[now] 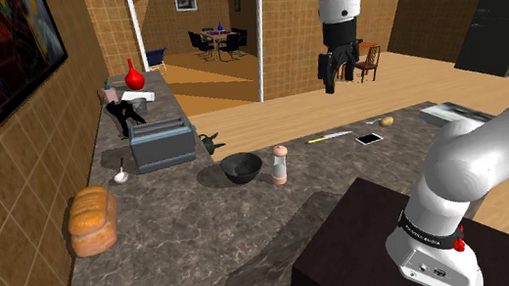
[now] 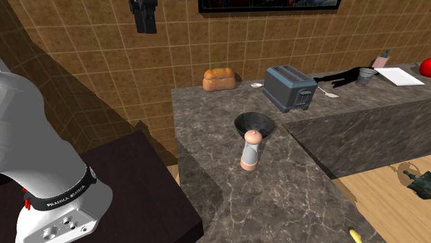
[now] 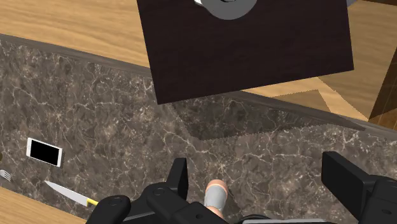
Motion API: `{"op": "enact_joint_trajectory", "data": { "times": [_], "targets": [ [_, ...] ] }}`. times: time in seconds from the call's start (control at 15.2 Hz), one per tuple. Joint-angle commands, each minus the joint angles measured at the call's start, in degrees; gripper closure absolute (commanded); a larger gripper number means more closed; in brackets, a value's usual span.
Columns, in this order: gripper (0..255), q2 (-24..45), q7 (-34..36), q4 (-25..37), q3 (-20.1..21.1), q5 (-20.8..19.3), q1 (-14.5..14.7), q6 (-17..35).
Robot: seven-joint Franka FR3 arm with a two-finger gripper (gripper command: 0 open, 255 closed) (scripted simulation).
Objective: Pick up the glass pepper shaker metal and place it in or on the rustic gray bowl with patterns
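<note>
1 round-capped pinkish shaker stands near a dark rounded bowl.

The shaker, pinkish with a rounded cap, stands upright on the dark marbled tabletop. Just to its left in the shoulder view sits the bowl, dark, round and upright.

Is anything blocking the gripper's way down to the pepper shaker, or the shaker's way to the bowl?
Nothing visible does. The open gripper hangs high above the upright shaker with free air between; the dark bowl sits just beside the shaker.
</note>
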Motion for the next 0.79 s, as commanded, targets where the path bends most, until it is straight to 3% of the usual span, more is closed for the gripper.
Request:
{"op": "enact_joint_trajectory", "data": {
  "times": [0.0,0.73],
  "targets": [
    [0,0.00,0.00,0.00,0.00,0.00,0.00,0.00],
    [0,15.57,-3.63,-4.05,-5.67,-1.67,-1.86,20.48]
  ]
}}
